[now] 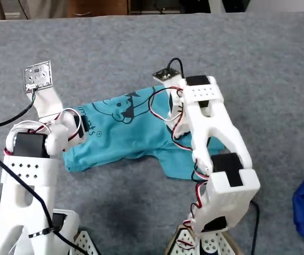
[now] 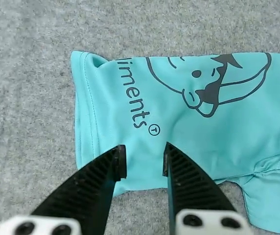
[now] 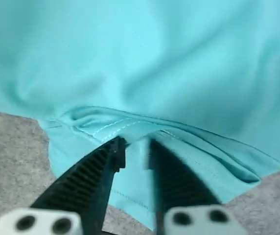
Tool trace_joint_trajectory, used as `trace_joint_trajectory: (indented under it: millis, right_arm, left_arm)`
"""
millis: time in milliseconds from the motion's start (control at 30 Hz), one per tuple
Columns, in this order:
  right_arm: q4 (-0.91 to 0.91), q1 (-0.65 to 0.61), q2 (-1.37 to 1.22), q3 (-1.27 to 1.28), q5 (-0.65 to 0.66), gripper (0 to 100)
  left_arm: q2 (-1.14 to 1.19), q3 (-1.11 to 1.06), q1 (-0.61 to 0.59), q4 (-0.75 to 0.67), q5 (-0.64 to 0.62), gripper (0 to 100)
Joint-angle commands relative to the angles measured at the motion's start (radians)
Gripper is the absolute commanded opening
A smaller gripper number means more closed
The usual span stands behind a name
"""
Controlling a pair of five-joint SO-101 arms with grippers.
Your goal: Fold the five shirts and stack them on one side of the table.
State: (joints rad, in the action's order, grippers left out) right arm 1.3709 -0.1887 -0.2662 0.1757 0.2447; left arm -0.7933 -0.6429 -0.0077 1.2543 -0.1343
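Left claw spread, black fingers poised over teal shirt, just inside its hem and near the printed lettering. Right claw parted by a narrow gap, straddling a raised seam fold at the same shirt's sleeve. Shirt flat mid-worktop, print up, between both arms. Dark blue cloth bunched at worktop's right edge, well apart.

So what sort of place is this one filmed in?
Likely a robotics lab bench: a table covered in grey felt, a white left arm and right arm with bare wiring, a teal shirt folded in half.
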Motion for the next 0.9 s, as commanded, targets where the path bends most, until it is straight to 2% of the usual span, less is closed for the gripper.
trace_joint_trajectory:
  millis: [0, 333, 533, 700, 867]
  right_arm:
    - [0.006, -0.016, 0.002, -0.044, -0.009, 3.0]
    - [0.199, -0.008, 0.002, -0.173, -0.054, 1.0]
    - [0.207, -0.008, 0.002, -0.153, -0.086, 0.9]
    - [0.282, -0.01, 0.019, -0.148, -0.181, 0.9]
    - [0.267, -0.027, 0.137, -0.025, -0.236, 0.9]
  left_arm:
    - [-0.021, 0.049, 0.008, 0.002, -0.008, 13]
    - [-0.021, 0.101, 0.008, 0.035, -0.002, 13]
    - [-0.021, 0.158, 0.008, 0.063, 0.002, 13]
    - [-0.021, 0.158, 0.008, 0.063, 0.034, 13]
    - [-0.021, 0.16, 0.008, 0.063, 0.034, 13]
